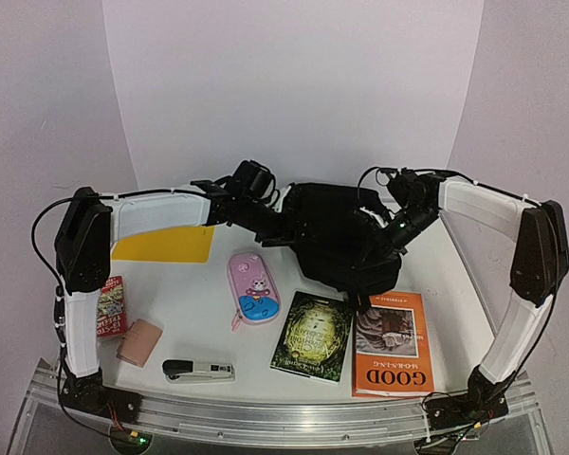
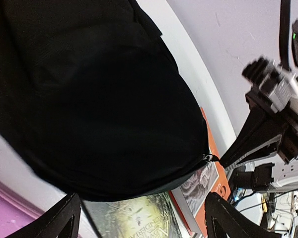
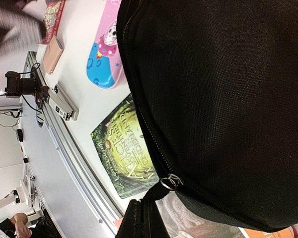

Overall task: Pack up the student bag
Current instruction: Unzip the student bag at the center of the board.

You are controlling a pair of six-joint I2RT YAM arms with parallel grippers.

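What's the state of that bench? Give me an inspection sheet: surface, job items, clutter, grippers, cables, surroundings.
Surface: white table, no spills seen.
Job's things: black bag lying at centre back; zip looks closed where it shows, zip pull at its near corner.
Clutter: pencil case, green book, orange book, stapler, red book, small pink item and yellow sheet, all outside the bag.
Grippers: left gripper open at the bag, holding nothing; right gripper shut on the zip pull.
Cables: black cable looped off the left arm; wires at the bases.
Surroundings: plain white backdrop; metal rail along the near edge.
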